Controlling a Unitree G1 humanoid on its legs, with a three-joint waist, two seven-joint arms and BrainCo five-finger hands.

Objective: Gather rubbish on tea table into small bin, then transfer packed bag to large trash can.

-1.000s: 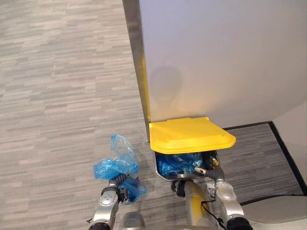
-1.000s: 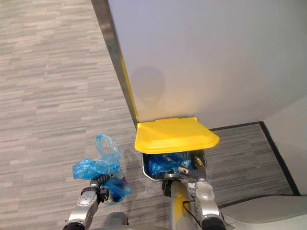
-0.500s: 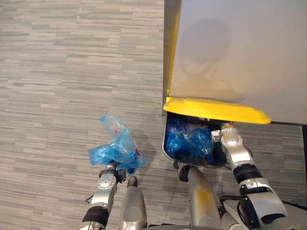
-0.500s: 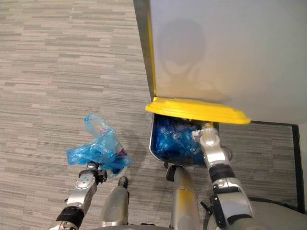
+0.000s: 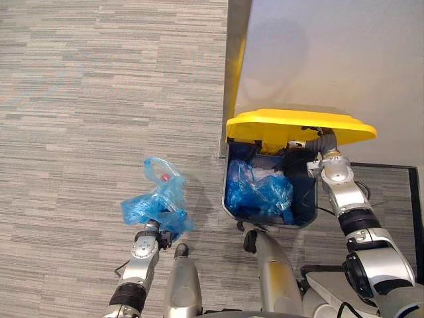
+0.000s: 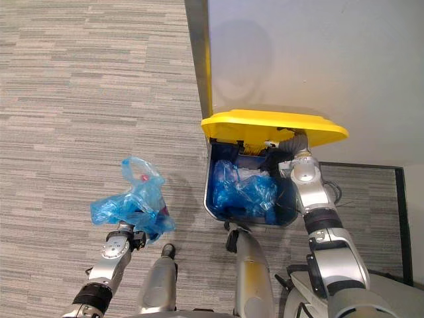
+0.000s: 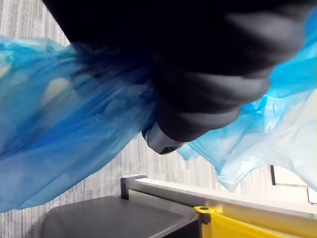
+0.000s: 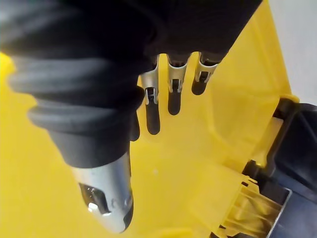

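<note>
A blue plastic bag (image 5: 159, 202) with rubbish in it hangs from my left hand (image 5: 145, 246), whose fingers are shut on its gathered neck; it is to the left of the can, above the carpet. The large dark trash can (image 5: 233, 205) stands against the wall, with crumpled blue bags (image 5: 260, 192) inside. Its yellow lid (image 5: 298, 124) is lifted. My right hand (image 6: 290, 150) is under the lid's front edge, its straight fingers (image 8: 171, 89) pressed against the yellow underside (image 8: 198, 148). In the left wrist view the blue bag (image 7: 59, 134) wraps round my hand (image 7: 198, 74).
A white wall (image 5: 331, 59) with a metal corner strip (image 5: 228, 99) rises right behind the can. Grey striped carpet (image 5: 99, 99) spreads to the left. The same carpet, edged by the wall's dark skirting, lies to the right of the can.
The lid has swung up higher with my right hand under it, and the can's inside shows more. The camera has shifted. The bag stays in my left hand.
</note>
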